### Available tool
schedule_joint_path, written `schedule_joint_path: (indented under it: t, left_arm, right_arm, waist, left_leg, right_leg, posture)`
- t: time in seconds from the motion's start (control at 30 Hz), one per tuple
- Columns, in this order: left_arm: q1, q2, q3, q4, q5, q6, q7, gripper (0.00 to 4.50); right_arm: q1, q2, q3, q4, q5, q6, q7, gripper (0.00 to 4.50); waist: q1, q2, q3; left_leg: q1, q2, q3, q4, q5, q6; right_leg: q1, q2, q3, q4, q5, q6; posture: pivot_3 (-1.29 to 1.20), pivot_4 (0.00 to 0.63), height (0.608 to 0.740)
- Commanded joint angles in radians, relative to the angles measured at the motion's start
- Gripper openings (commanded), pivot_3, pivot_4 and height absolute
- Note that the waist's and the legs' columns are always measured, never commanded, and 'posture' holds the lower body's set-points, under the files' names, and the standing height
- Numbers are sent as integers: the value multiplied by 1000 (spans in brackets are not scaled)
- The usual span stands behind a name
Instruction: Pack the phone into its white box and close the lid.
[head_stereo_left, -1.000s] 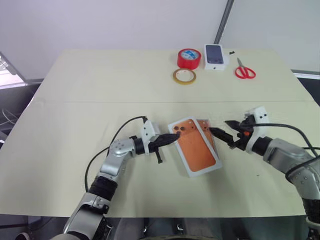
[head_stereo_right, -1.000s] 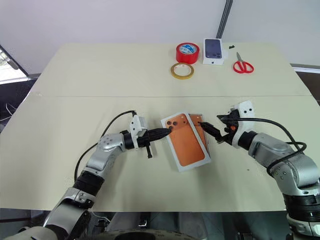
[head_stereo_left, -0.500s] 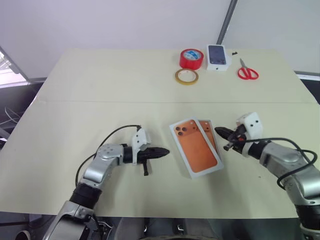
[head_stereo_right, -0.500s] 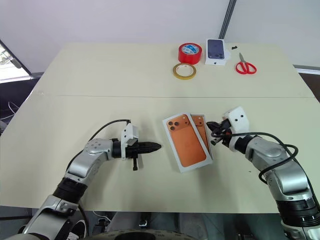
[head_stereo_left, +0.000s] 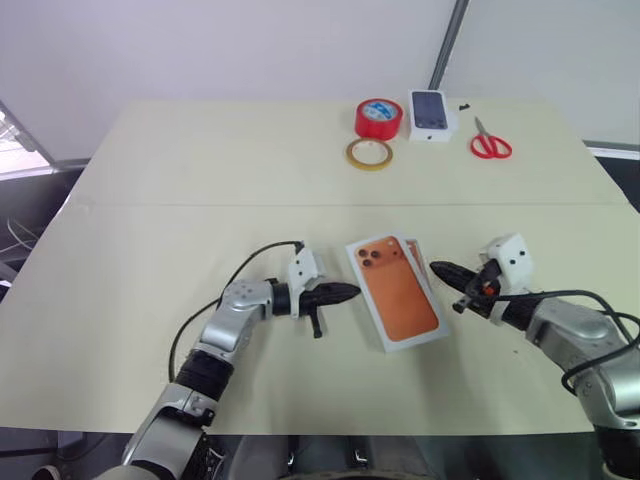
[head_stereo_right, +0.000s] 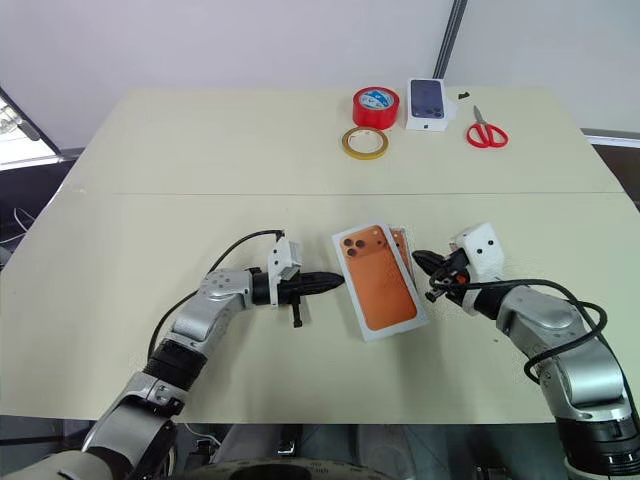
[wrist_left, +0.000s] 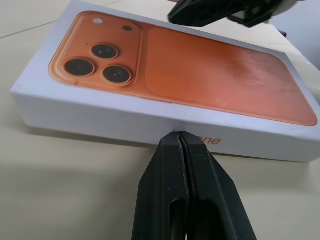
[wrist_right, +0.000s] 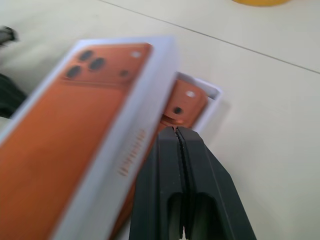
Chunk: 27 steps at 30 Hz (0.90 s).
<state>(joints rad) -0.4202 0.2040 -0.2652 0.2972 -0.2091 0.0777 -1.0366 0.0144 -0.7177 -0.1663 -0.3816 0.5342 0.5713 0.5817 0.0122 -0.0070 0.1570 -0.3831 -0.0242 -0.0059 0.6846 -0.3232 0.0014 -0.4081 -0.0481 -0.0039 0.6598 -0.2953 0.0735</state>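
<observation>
Pincers first: found the left pincer (head_stereo_left: 350, 293) pressed together and empty, tips level with the table and right at the near long wall of the lid (head_stereo_left: 395, 290); could not tell whether touching or just short. Found the right pincer (head_stereo_left: 437, 268) likewise pressed together and empty, tips close to the opposite side, near the exposed corner of the phone (wrist_right: 182, 107). Recorded the phone lying camera-side up inside the white box (wrist_right: 214, 93), with the lid, printed on top with an orange phone picture, resting askew over both, so that a strip of box and phone showed along the right side. Judged packing done and closing in hand: lid on but not squared or seated. Judged the next move to call for gentle sideways nudges from both closed pincers to line the lid up with the box, then a light press downward; flagged a risk of shoving the whole stack across the table instead. Noted a pale beige table (head_stereo_left: 200, 180) with a seam running across. Logged at the far edge a red tape roll (head_stereo_left: 378, 117), a yellowish tape ring (head_stereo_left: 369, 153), a small white box showing a dark phone (head_stereo_left: 429, 112) and red scissors (head_stereo_left: 490, 143), all well apart from the work. Observed a plain white wall and a slanted grey pole (head_stereo_left: 450, 40) behind.
</observation>
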Motion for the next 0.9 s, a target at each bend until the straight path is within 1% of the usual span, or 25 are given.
schedule_joint_path:
  t: [0.03,0.17,0.3,0.43,0.67,0.9]
  left_arm:
    - [-27,-18,2,3,7,-23,19,32]
    - [-46,-38,2,20,12,-32,32,32]
    - [-67,-46,14,39,11,-41,45,32]
    - [-95,-77,37,47,-10,-35,72,32]
    - [-116,-101,26,102,24,-67,77,32]
    - [-127,-121,29,122,26,-60,76,32]
  right_arm:
    - [6,18,-2,-40,-7,-5,1,39]
    - [8,18,18,-15,-60,-25,-1,39]
    - [5,23,20,-13,-71,-28,15,39]
    - [-12,34,11,-9,-72,-15,8,39]
    - [-29,46,12,11,-103,-16,-8,39]
    - [-36,52,7,35,-133,-22,-20,39]
  waist:
    - [0,0,0]
    - [0,0,0]
    - [0,0,0]
    - [0,0,0]
    - [0,0,0]
    - [0,0,0]
  left_leg:
    - [0,0,0,0,0,0]
    - [0,0,0,0,0,0]
    - [0,0,0,0,0,0]
    - [0,0,0,0,0,0]
    - [0,0,0,0,0,0]
    - [0,0,0,0,0,0]
  right_leg:
    - [0,0,0,0,0,0]
    - [0,0,0,0,0,0]
    - [0,0,0,0,0,0]
    - [0,0,0,0,0,0]
    - [0,1,0,1,0,0]
    - [0,1,0,1,0,0]
  posture:
    - [0,150,740]
    - [0,150,740]
    - [0,150,740]
    - [0,150,740]
    - [0,150,740]
    - [0,150,740]
